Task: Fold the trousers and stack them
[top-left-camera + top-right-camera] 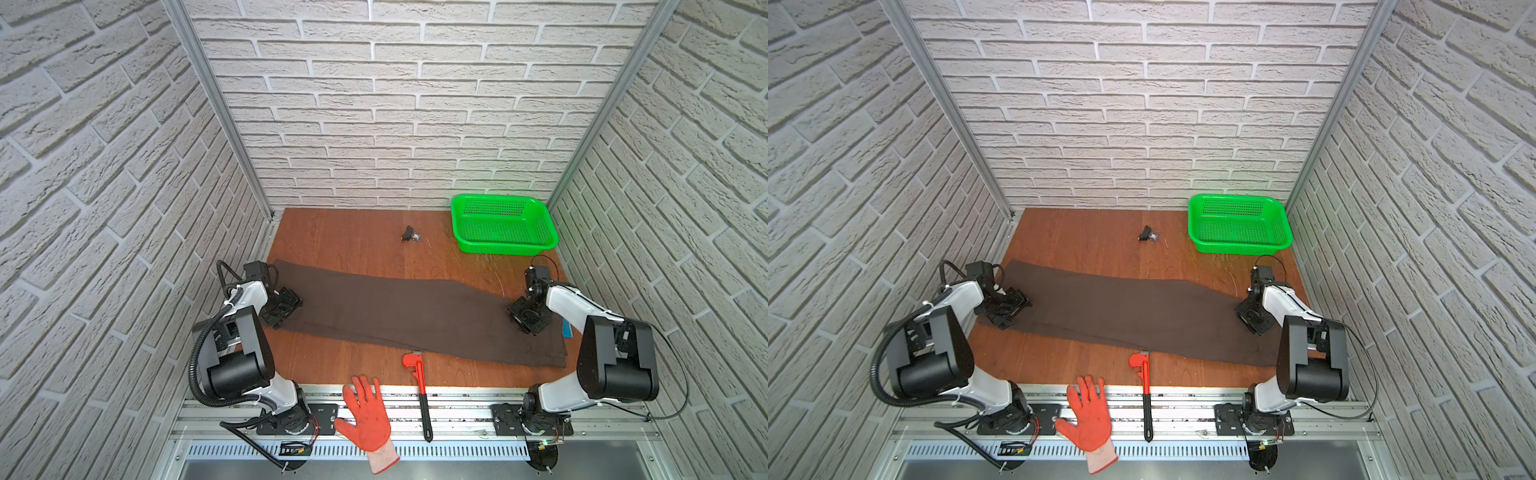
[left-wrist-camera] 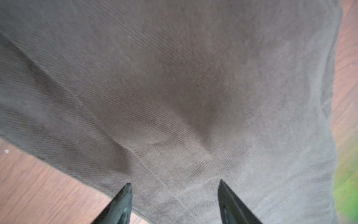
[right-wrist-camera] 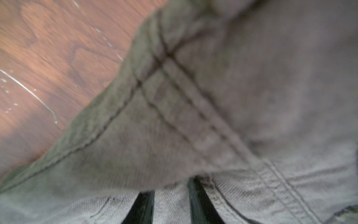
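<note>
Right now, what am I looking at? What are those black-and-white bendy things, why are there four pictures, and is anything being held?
Those are two robot arms. Each ends in a two-fingered pincher called a gripper. Two pictures come from two cameras high up, looking down at the wooden table, and they show almost the same thing. The other two come from little cameras on the arms' wrists, so everything looks very close up.

On the table lie long brown trousers, a green basket, a red wrench, an orange glove at the front edge, and a small black thing too tiny to name.

The left gripper is open over one end of the cloth. The right gripper is still closing over the cloth at the other end.
</note>
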Tool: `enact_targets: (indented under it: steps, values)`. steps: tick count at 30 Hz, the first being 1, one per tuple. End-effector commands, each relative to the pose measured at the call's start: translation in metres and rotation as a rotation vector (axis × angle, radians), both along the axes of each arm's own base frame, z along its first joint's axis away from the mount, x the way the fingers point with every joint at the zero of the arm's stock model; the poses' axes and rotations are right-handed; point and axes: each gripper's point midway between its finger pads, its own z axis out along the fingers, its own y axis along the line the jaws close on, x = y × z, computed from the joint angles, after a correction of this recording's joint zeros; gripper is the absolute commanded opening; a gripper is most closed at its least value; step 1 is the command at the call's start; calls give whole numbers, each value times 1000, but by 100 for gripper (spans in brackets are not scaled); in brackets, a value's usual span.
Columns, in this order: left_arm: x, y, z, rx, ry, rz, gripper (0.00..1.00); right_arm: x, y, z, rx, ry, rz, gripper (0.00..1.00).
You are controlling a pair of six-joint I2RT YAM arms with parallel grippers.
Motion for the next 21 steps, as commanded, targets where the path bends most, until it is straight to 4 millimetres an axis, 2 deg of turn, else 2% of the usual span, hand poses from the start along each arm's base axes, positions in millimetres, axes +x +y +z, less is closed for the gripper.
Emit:
enact_targets:
  steps: [1,8,16,21]
  values:
    - [6,9,13,36,-32,3,70,41,-13,0,-31,-121,17,30]
    - [12,17,33,55,-75,11,70,69,-26,5,-53,-143,46,29]
    - [19,25,58,75,-129,19,70,111,-40,21,-89,-178,103,27]
    - [22,27,68,74,-151,23,70,127,-49,30,-112,-202,118,27]
